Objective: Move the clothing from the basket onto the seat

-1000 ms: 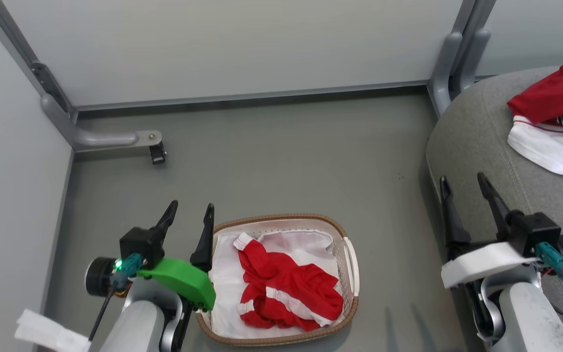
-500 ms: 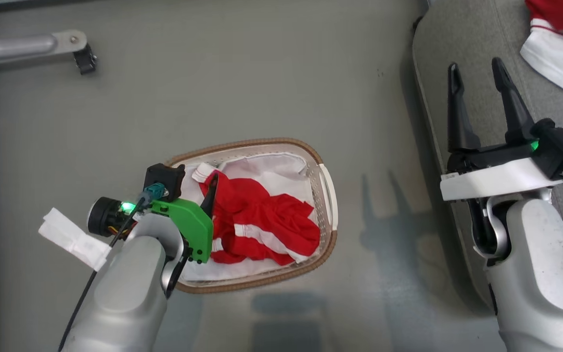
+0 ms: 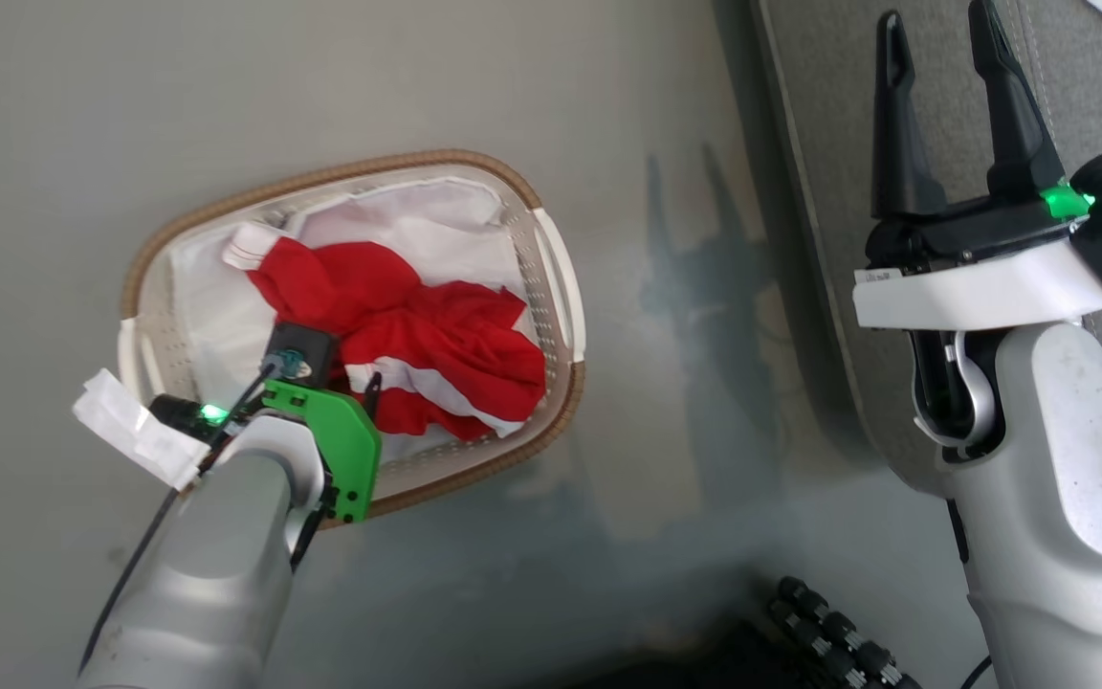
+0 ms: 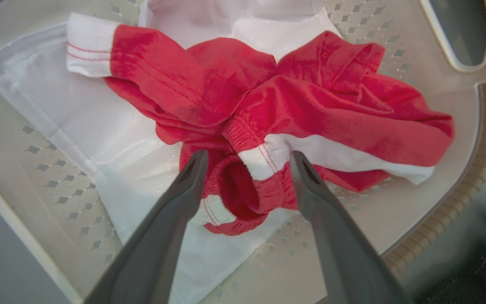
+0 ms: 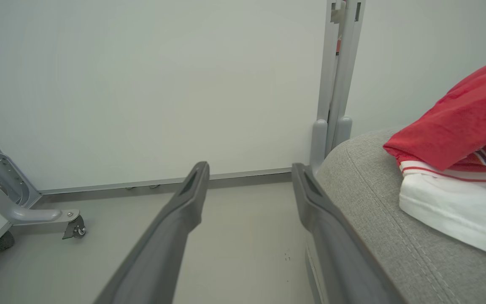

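Note:
The cream basket [image 3: 551, 287] with its brown rim sits on the floor, its white liner [image 4: 99, 139] under a crumpled red garment [image 3: 436, 335] with white stripes. My left gripper [image 4: 248, 158] reaches down into the basket and is open, its fingers either side of the garment's red-and-white waistband [image 4: 264, 158], close above it. In the head view that gripper [image 3: 345, 383] is largely hidden by its green wrist mount. My right gripper [image 3: 934, 19] is open and holds nothing, above the rounded edge of the grey seat [image 3: 828, 144]. Another red and white garment [image 5: 458, 126] lies on the seat [image 5: 373, 211].
Grey floor [image 3: 226, 96] surrounds the basket. A pale partition wall [image 5: 141, 84] stands behind, with a grey post [image 5: 336, 84] by the seat and a caster foot [image 5: 74, 228] at the left. Dark ribbed parts of my base [image 3: 828, 632] sit at the bottom.
The head camera has tipped down and the whole picture has shifted. My left gripper has lowered into the basket, over the red garment. The right gripper stays open by the seat.

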